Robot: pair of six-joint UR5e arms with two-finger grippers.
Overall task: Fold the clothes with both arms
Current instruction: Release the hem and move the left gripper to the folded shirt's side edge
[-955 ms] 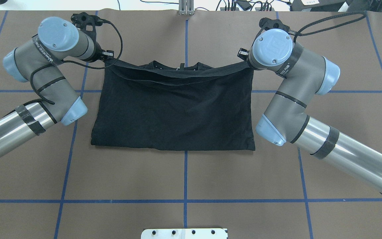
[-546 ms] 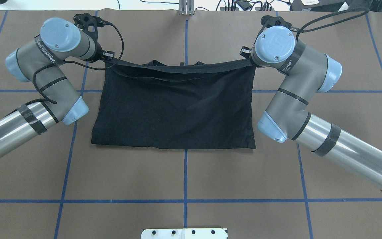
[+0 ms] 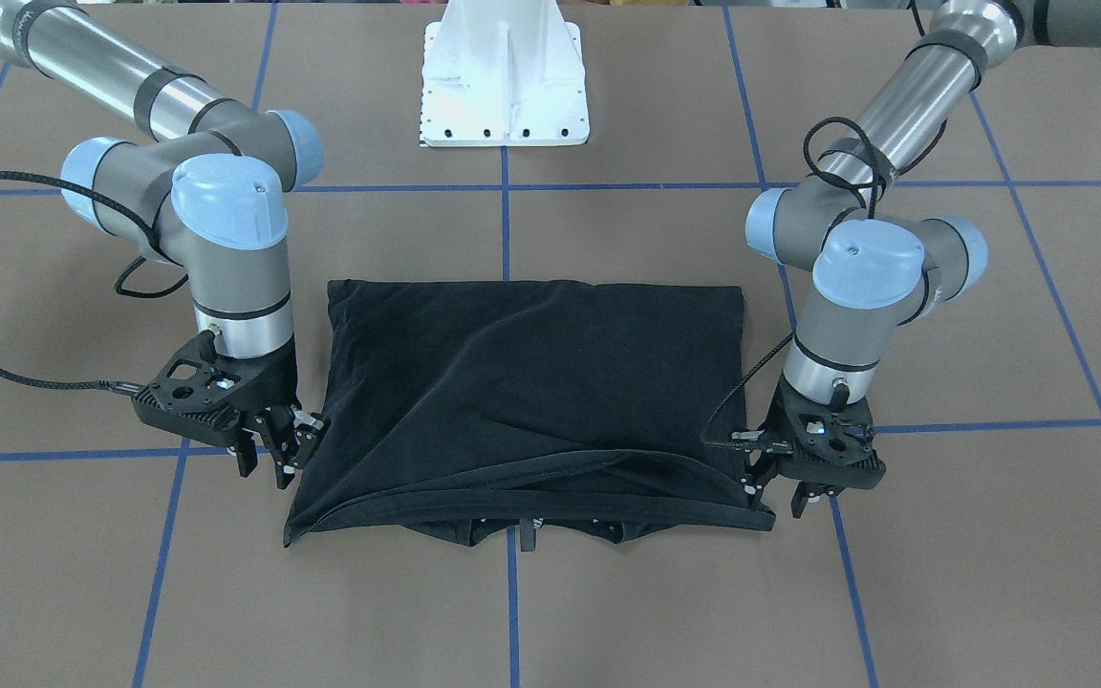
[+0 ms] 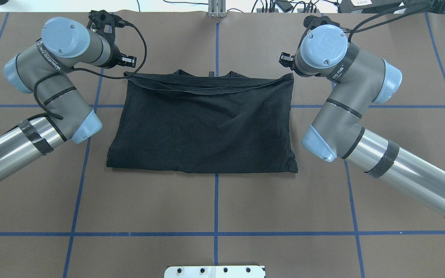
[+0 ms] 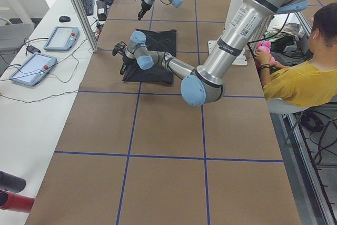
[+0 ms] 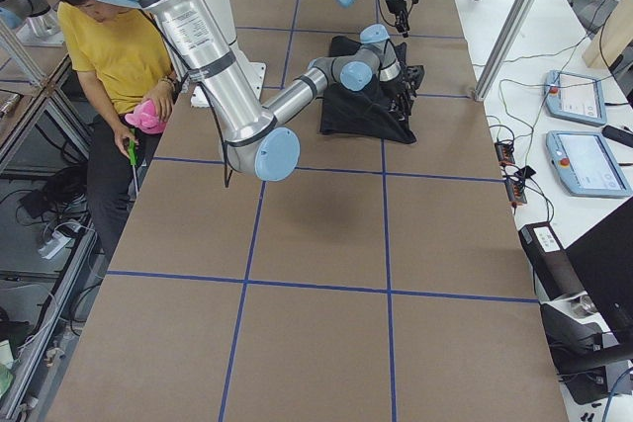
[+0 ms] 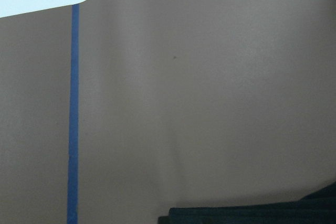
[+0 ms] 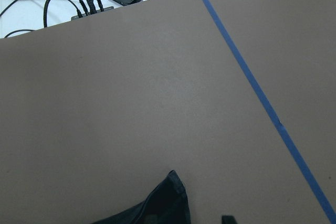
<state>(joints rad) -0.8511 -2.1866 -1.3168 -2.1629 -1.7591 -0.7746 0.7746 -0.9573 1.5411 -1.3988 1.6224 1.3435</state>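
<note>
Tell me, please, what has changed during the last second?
The left gripper and the right gripper let go of the T-shirt. Its folded-over edge, before stretched between them, now lies slack. The rest of the shirt stayed in place.

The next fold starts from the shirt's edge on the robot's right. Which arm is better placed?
Right, likely: the right gripper hovers open beside that edge's far corner, while the left gripper sits at the opposite corner, with the whole shirt between.
</note>
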